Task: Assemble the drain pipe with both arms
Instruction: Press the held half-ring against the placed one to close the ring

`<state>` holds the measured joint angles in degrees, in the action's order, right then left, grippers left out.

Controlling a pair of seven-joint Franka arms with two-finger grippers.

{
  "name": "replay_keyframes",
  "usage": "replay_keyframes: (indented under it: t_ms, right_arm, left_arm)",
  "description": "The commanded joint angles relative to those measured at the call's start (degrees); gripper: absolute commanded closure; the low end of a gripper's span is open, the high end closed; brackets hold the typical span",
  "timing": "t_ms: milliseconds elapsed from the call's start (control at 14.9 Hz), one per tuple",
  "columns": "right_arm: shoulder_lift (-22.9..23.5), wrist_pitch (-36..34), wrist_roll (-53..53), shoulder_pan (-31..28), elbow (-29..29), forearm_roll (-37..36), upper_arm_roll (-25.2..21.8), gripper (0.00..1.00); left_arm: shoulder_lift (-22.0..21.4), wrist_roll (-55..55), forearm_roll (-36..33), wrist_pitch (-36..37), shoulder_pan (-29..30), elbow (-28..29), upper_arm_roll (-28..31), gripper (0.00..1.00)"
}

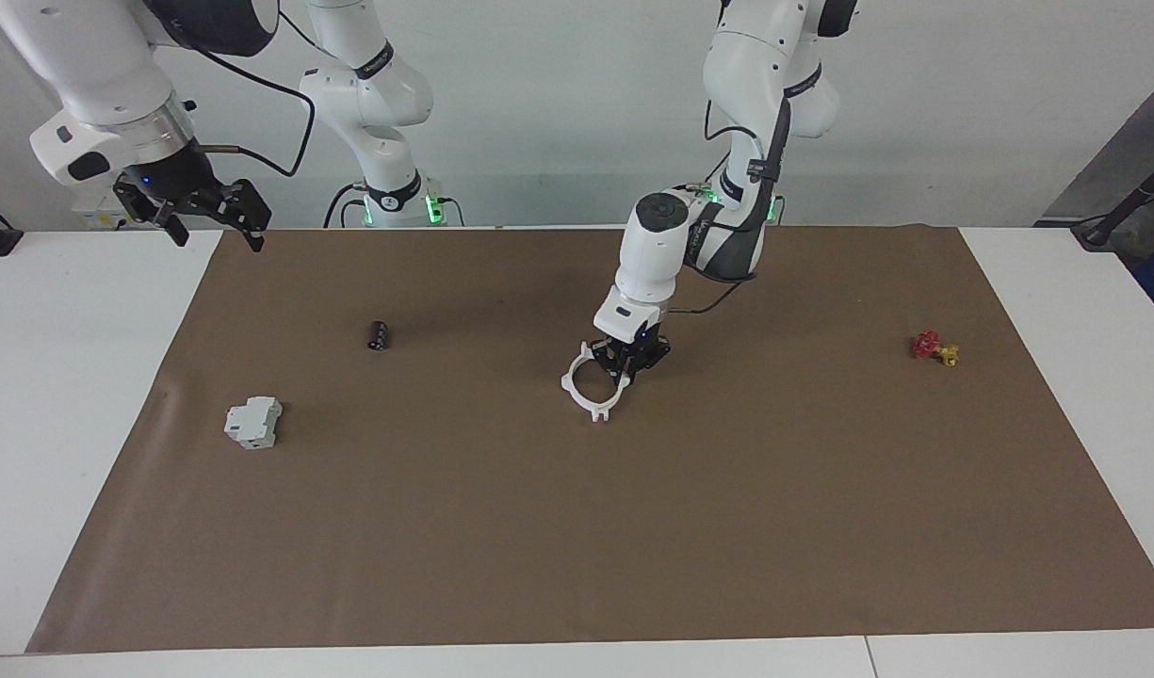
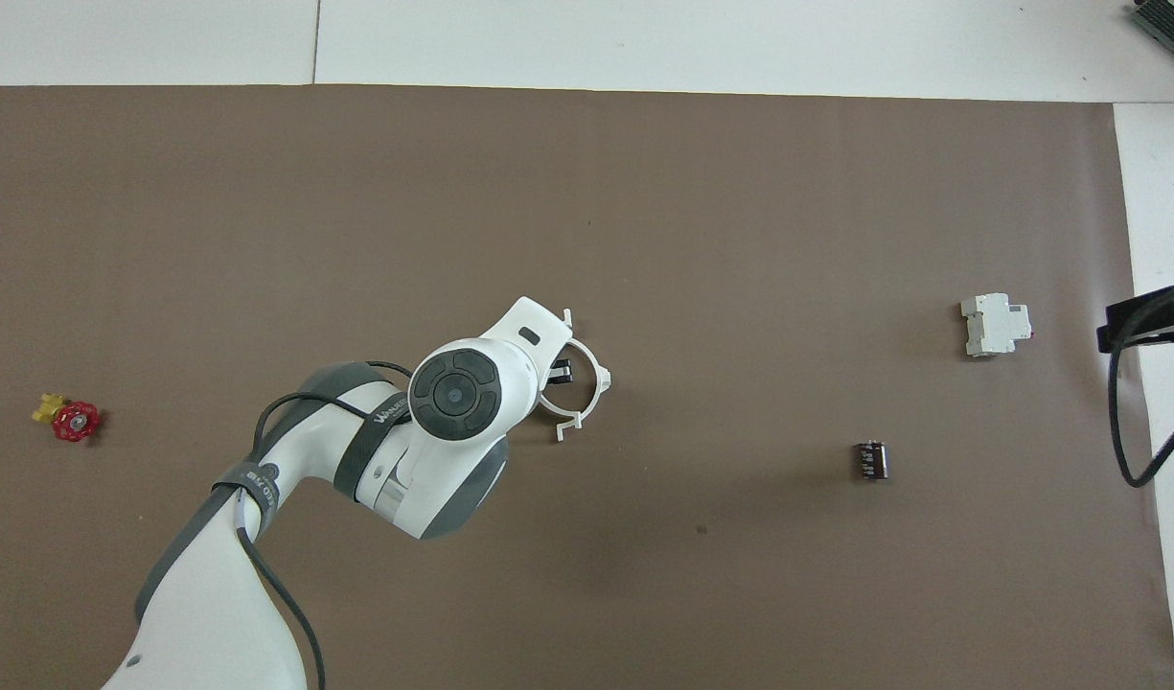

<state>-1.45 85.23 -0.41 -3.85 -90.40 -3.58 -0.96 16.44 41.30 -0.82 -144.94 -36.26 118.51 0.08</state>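
Observation:
The drain pipe (image 1: pixel 588 388) is a thin white ring with small outer tabs, in the middle of the brown mat. My left gripper (image 1: pixel 625 369) reaches down to it and is shut on the ring's rim on the side toward the left arm's end. In the overhead view the left wrist covers part of the drain pipe (image 2: pixel 591 381), and only the dark tips of the left gripper (image 2: pixel 560 372) show inside the ring. My right gripper (image 1: pixel 216 229) hangs open and empty high over the mat's edge at the right arm's end, where that arm waits; the overhead view shows only an edge of the right gripper (image 2: pixel 1147 321).
A grey-white boxy block (image 1: pixel 252 422) (image 2: pixel 997 326) and a small dark cylinder (image 1: pixel 378 335) (image 2: pixel 871 460) lie toward the right arm's end. A red-and-yellow valve (image 1: pixel 934 348) (image 2: pixel 69 419) lies toward the left arm's end. The brown mat (image 1: pixel 577 546) covers most of the white table.

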Motion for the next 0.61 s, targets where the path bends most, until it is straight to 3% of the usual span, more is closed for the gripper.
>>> replay_keyframes:
  t_ms: [0, 336, 538]
  right_arm:
    - [-0.8, 1.2, 0.1, -0.3, -1.3, 0.7, 0.1, 0.0]
    - [-0.8, 1.2, 0.1, -0.3, -1.3, 0.7, 0.1, 0.0]
    - [-0.9, 1.2, 0.1, -0.3, -1.3, 0.7, 0.1, 0.0]
  left_arm:
    - [0.5, 1.2, -0.9, 3.5, -0.1, -2.1, 0.0, 1.0]
    - [-0.7, -0.4, -1.0, 11.2, 0.5, -5.4, 0.2, 1.0]
    - [-1.2, -7.2, -1.0, 12.9, 2.2, -5.3, 0.4, 1.0]
